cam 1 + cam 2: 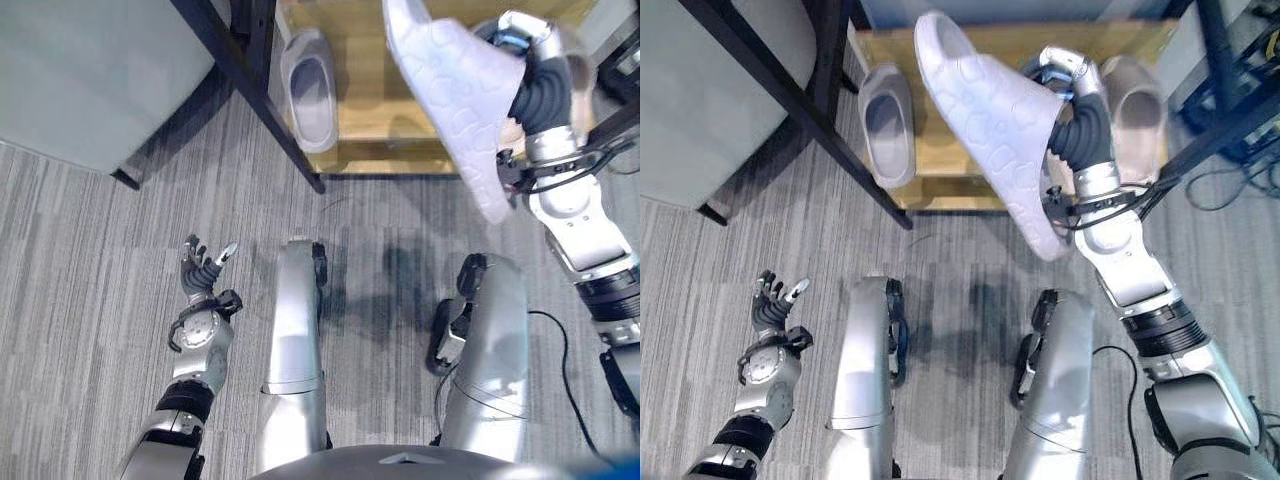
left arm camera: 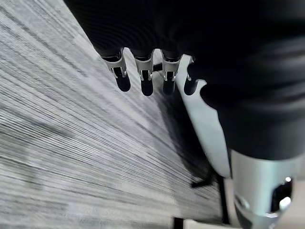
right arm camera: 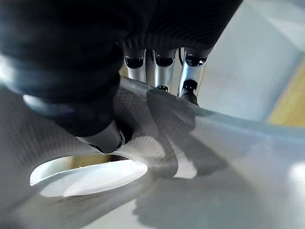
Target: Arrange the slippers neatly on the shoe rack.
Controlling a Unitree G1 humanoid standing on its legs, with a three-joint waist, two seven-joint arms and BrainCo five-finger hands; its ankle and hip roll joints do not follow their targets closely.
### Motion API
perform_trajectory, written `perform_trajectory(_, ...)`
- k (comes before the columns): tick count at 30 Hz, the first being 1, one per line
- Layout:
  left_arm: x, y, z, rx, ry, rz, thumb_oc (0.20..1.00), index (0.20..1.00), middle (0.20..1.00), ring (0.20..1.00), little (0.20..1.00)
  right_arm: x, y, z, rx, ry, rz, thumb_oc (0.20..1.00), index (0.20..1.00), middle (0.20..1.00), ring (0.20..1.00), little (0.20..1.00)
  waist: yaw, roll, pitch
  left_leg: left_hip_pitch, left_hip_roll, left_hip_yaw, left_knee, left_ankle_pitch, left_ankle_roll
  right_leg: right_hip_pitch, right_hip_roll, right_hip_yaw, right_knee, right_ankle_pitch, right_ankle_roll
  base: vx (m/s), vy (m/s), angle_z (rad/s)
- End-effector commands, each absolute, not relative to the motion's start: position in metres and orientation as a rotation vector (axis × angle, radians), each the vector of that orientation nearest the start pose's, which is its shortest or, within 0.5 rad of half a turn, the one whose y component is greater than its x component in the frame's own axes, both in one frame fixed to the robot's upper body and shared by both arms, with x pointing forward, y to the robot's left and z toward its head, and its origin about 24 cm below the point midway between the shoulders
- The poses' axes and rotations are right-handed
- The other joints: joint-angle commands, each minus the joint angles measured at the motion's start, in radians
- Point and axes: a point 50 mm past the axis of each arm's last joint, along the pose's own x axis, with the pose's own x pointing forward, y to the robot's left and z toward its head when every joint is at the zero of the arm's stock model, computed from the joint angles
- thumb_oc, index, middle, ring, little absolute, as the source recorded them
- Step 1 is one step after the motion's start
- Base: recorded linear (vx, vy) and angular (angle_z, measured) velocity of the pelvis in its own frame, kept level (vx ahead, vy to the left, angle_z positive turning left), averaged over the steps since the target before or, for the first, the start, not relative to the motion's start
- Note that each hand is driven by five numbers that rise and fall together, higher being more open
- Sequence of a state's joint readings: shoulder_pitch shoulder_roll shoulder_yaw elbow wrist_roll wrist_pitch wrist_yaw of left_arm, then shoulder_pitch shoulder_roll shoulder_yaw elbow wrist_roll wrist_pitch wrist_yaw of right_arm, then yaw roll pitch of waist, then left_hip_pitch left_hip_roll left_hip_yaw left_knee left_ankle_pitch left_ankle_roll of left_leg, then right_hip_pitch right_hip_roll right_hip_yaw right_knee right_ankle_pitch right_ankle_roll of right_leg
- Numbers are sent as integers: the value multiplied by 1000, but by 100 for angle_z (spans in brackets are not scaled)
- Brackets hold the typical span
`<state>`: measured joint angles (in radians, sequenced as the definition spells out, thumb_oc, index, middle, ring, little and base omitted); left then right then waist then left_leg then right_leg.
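My right hand point(image 1: 1080, 100) is shut on a white slipper point(image 1: 990, 120), holding it raised in the air, sole towards me, over the wooden shoe rack point(image 1: 940, 190). Its fingers point(image 3: 188, 76) and thumb pinch the slipper's strap point(image 3: 157, 124). On the rack's shelf lies a grey slipper point(image 1: 888, 120) at the left and a beige slipper point(image 1: 1135, 110) at the right, partly behind my right arm. Low at the left, my left hand point(image 1: 203, 272) hangs open above the carpet, holding nothing.
A black metal frame leg point(image 1: 255, 90) slants past the rack's left end, with a grey panel point(image 1: 90, 70) behind it. Grey carpet point(image 1: 90, 260) covers the floor in front of the rack. Dark frame bars and cables point(image 1: 1230, 120) stand at the right.
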<state>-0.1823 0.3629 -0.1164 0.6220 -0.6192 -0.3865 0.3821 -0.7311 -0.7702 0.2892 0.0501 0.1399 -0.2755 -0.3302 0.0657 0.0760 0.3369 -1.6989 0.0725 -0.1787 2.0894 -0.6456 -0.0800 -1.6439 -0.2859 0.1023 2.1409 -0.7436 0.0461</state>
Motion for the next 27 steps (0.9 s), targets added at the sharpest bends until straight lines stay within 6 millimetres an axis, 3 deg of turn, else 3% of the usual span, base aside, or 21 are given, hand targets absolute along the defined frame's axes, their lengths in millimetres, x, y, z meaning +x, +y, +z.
perform_trajectory(1,250,269,-8,-177,60,644,1000,1000,1000,1000,1000,295,-175,333,-466,-1180,-107,200,200,200,200,200,15,-53,96,129,15,-65,-77,-28,25,123,-41,96,-19,44,-5,-10,28,4)
perform_trajectory(5,249,275,-3,-139,45,648,1000,1000,1000,1000,1000,310,-174,359,-446,-1183,-189,200,200,200,200,200,41,-72,168,129,14,-83,-8,-43,27,105,-23,160,86,25,-17,-15,22,-2)
perform_trajectory(6,244,279,0,-96,36,643,1000,1000,1000,1000,1000,316,-177,372,-484,-1174,-234,200,200,200,200,200,64,-68,182,129,-10,-108,34,-63,37,92,-5,183,121,14,-22,35,37,-13)
perform_trajectory(12,232,283,-11,-62,83,633,1000,1000,1000,1000,1000,343,-167,389,-565,-1075,-260,200,200,200,200,200,78,-78,183,129,-6,-115,98,-104,31,88,13,228,171,8,-28,22,27,-7)
perform_trajectory(14,233,284,-11,-43,86,623,1000,1000,1000,1000,1000,357,-171,386,-596,-1003,-294,200,200,200,200,200,86,-76,183,129,-5,-115,121,-114,32,86,18,243,187,1,-35,0,0,0)
perform_trajectory(16,237,288,-1,-52,41,620,1000,1000,1000,1000,1000,383,-177,372,-623,-827,-336,200,200,200,200,200,110,-66,183,129,-7,-123,164,-136,30,88,24,255,205,10,-30,-8,34,1)
perform_trajectory(19,239,283,9,-26,1,565,1000,1000,1000,1000,1000,401,-180,349,-638,-680,-338,200,200,200,200,200,122,-57,183,129,-4,-111,167,-148,33,83,25,263,198,18,-28,-3,49,-7)
perform_trajectory(23,232,277,11,-30,-11,508,1000,1000,1000,1000,1000,409,-194,335,-739,-576,-403,200,200,200,200,200,141,-53,183,129,-4,-95,151,-157,35,76,16,260,182,18,-34,-2,10,-1)
perform_trajectory(27,230,283,12,-54,-18,511,1000,1000,1000,1000,1000,410,-207,340,-851,-532,-463,200,200,200,200,200,164,-56,183,129,-15,-98,131,-157,29,86,6,253,162,20,-34,-3,28,2)
